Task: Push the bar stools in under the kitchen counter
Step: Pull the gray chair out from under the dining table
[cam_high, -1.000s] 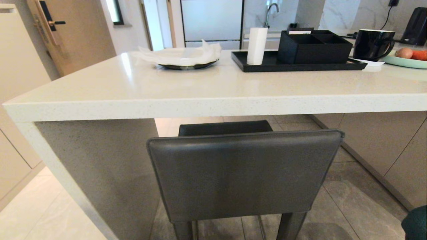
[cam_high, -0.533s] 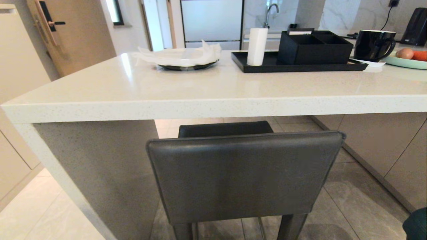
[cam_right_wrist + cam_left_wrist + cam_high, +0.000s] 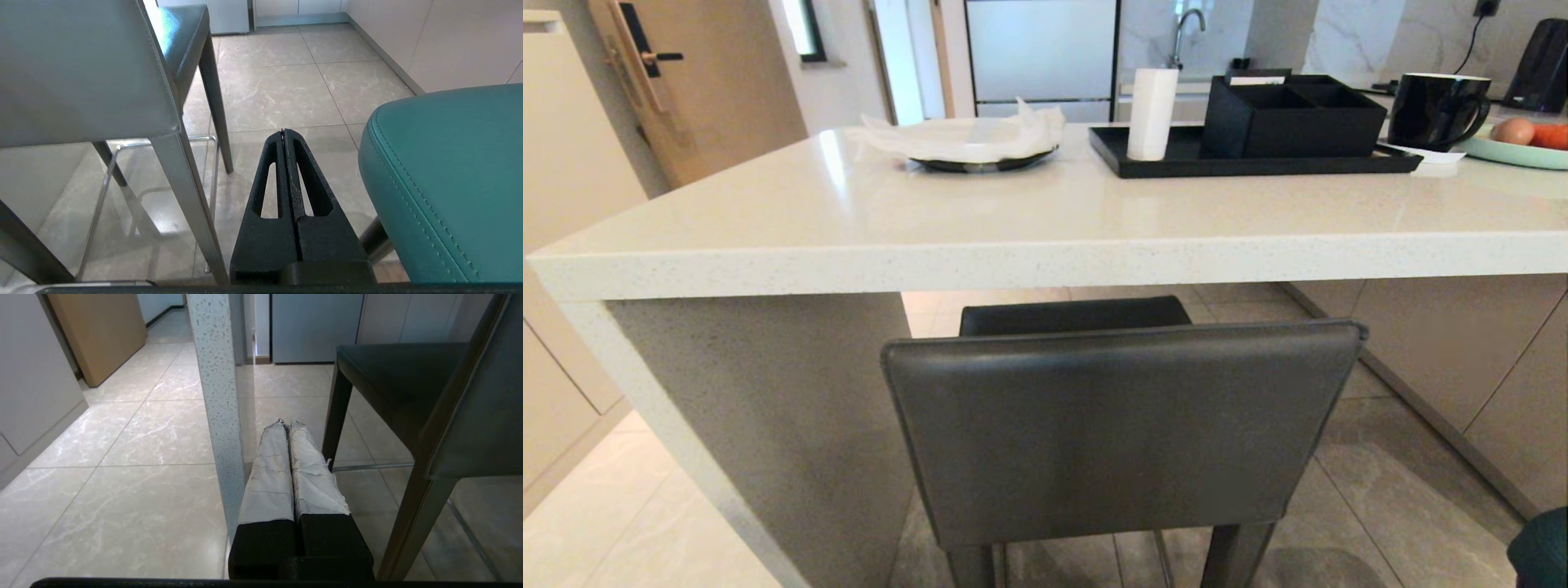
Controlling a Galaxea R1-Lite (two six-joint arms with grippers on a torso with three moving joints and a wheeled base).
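A grey leather bar stool (image 3: 1119,429) stands right in front of me, its low back toward me and its seat (image 3: 1074,314) reaching under the white kitchen counter (image 3: 1029,237). A corner of the teal bar stool (image 3: 1539,547) peeks in at the bottom right of the head view. My left gripper (image 3: 287,424) is shut and empty, hanging between the counter's end panel (image 3: 216,396) and the grey stool (image 3: 408,384). My right gripper (image 3: 283,131) is shut and empty, low between the grey stool (image 3: 81,73) and the teal stool (image 3: 453,175). Neither arm shows in the head view.
On the counter are a plate with crumpled white paper (image 3: 972,139), a black tray (image 3: 1241,159) with a white cup and black box, a black mug (image 3: 1436,108) and a green plate of food (image 3: 1519,147). Cabinet fronts (image 3: 1462,359) line the right under the counter.
The head view shifted very slightly between the earliest frame and now; nothing else moved.
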